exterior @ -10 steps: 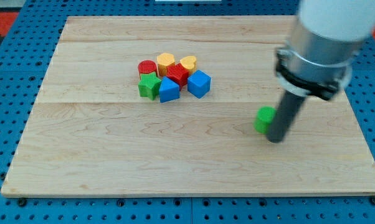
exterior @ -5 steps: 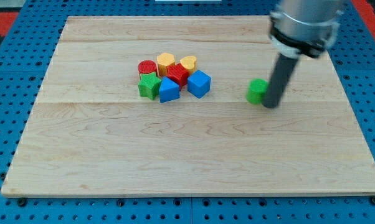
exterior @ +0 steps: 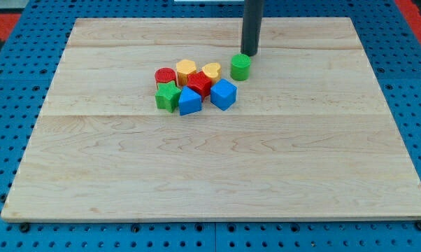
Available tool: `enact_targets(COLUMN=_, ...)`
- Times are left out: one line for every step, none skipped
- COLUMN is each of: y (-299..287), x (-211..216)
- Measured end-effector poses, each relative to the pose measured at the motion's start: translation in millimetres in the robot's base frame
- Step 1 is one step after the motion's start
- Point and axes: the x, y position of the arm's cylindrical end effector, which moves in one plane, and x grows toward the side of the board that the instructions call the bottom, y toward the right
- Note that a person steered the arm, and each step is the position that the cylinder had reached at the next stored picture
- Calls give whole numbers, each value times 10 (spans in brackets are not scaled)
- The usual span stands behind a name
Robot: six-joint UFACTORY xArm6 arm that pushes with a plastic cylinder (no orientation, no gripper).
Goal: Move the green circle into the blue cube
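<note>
The green circle [exterior: 240, 67] stands on the wooden board, up and to the right of the blue cube [exterior: 224, 94], with a small gap between them. My tip [exterior: 250, 53] is just above and right of the green circle, touching or nearly touching its upper edge. The blue cube sits at the right end of a cluster of blocks near the board's middle.
The cluster holds a red circle [exterior: 165, 75], a yellow block [exterior: 187, 69], a yellow heart [exterior: 211, 71], a red block [exterior: 200, 84], a green star [exterior: 168, 96] and another blue block [exterior: 189, 101]. The wooden board [exterior: 210, 175] lies on a blue pegboard.
The green circle has moved from the board's right side up and to the left, toward the cluster. My tip moved with it, from its right side to its upper right.
</note>
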Motion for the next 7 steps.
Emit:
enact_targets(y=70, x=252)
enact_targets(y=98, x=-148)
enact_targets(y=-323, x=-273)
enact_targets(y=-158, x=115)
enact_targets(y=-202, x=497)
enact_targets(y=-82, x=508)
enact_targets(y=56, x=508)
